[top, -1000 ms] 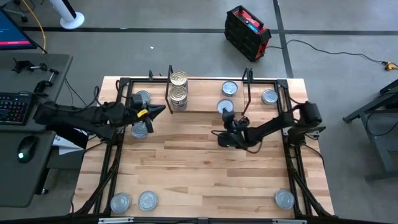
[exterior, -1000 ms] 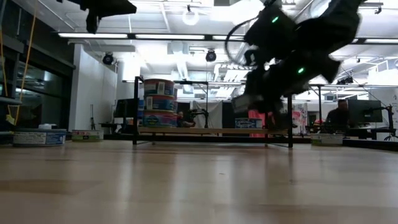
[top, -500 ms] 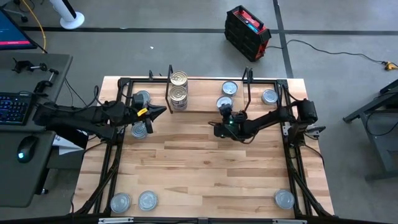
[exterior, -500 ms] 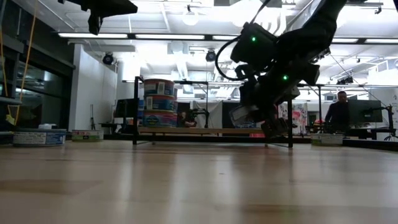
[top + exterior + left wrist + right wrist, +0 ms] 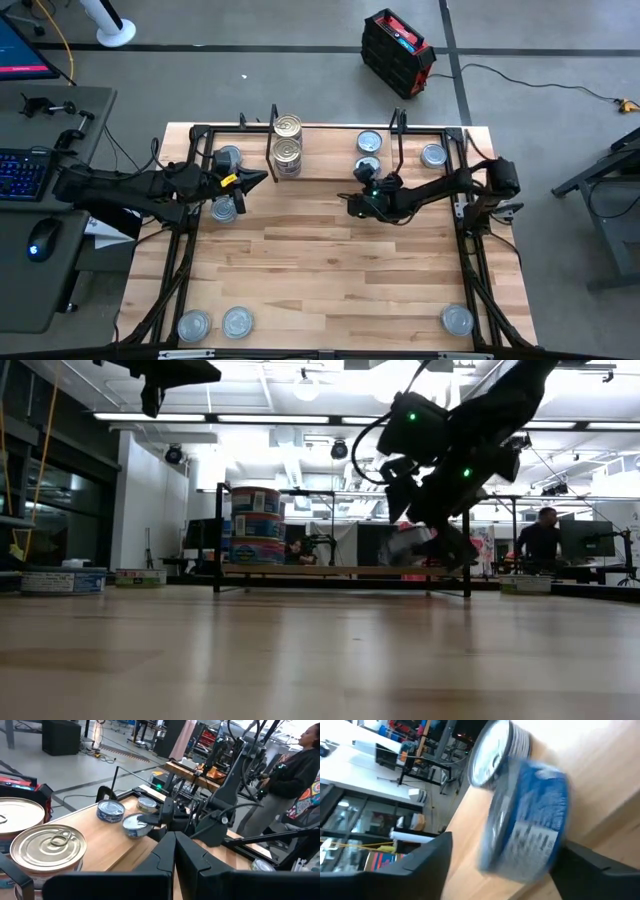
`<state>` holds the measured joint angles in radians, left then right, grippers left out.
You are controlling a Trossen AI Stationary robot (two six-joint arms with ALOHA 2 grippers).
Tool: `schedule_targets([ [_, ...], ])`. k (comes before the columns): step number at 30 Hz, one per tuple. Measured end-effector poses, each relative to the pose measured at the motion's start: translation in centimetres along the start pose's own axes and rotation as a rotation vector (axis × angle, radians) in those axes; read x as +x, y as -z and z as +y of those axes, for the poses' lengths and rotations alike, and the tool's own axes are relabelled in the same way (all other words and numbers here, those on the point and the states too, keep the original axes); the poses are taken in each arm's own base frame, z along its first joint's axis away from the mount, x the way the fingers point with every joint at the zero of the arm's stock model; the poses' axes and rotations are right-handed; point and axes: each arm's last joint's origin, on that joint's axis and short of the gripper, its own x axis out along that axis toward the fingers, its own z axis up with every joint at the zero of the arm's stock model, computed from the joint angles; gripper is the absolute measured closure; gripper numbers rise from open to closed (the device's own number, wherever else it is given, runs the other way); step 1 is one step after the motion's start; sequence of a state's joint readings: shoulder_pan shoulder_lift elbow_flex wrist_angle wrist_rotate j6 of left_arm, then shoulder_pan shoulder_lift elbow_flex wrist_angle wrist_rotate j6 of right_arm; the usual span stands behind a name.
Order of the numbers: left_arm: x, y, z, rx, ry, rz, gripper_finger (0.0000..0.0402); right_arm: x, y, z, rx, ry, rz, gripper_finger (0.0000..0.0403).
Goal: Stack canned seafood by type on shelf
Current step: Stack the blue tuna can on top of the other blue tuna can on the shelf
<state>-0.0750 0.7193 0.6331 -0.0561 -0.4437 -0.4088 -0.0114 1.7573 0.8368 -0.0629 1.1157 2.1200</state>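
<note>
From the high view, my right end effector [image 5: 362, 196] sat over the shelf [image 5: 320, 172] at about 1 o'clock from the worktop [image 5: 320, 270] centre, with a silver-blue tin [image 5: 364, 171] just under it. The gold stack [image 5: 287, 146] stood on the shelf toward 11 o'clock, so I'd guess the blue ones were going on the opposite end to keep the types apart. Spare tins [image 5: 215, 324] waited at 7 o'clock and one at 5.

Low view: the gold stack [image 5: 256, 525] showed up labelled and piled on the shelf board [image 5: 340, 570], right arm hanging over the other end.

Left wrist view: the left end effector [image 5: 175, 851] was clenched with nothing in it, parked near the gold tins [image 5: 47, 850], out of the way.

Right wrist view: the fingers [image 5: 422, 865] stood spread wide either side of the blue tin [image 5: 530, 827], with gaps showing, so I'd call it released, not gripped. The tin looked to be on the shelf wood with another silver lid [image 5: 487, 752] right behind it.
</note>
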Motion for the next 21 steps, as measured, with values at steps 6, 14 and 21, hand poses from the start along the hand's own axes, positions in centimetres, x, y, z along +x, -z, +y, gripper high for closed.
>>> schedule_targets([
  [6, 0.0, 0.0, 0.0, 0.004, -0.001, 0.002, 0.0401, -0.6, -1.7, 0.9, -0.027, 0.033, -0.009, 0.0095],
  [14, 0.0, 0.3, 0.1, 0.025, -0.011, 0.026, 0.0401, 0.1, -1.9, 1.4, 0.032, 0.067, 0.043, 0.0095],
  [21, 0.0, 0.3, 0.1, 0.025, -0.011, 0.026, 0.0401, 1.3, -2.4, 1.8, 0.092, 0.095, 0.049, 0.0094],
])
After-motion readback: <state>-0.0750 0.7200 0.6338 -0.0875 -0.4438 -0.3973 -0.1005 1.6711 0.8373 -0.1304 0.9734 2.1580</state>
